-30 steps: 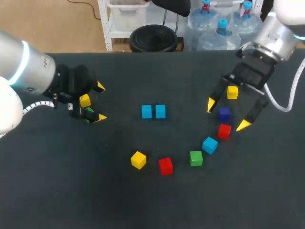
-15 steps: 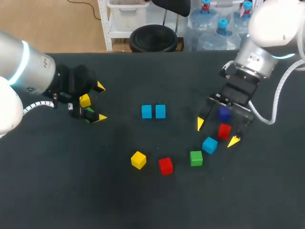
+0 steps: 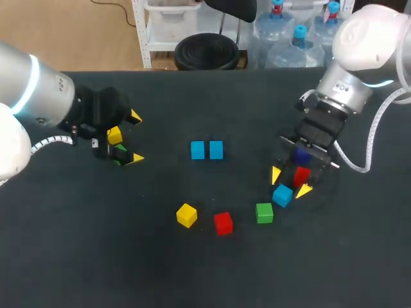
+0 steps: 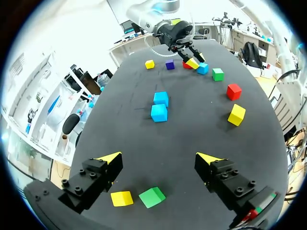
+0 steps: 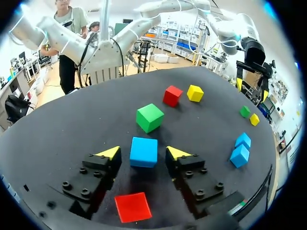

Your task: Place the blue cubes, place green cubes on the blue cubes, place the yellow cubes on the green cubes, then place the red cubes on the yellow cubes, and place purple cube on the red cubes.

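A blue cube (image 5: pixel 144 152) lies between the spread fingers of the right end effector (image 5: pixel 143 153).

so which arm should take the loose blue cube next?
Right. The right gripper, open, straddles the loose blue cube, with its fingers not touching it. The left gripper hangs far off, over a yellow cube and a green cube.

No legible text, labels or numbers on anything visible.
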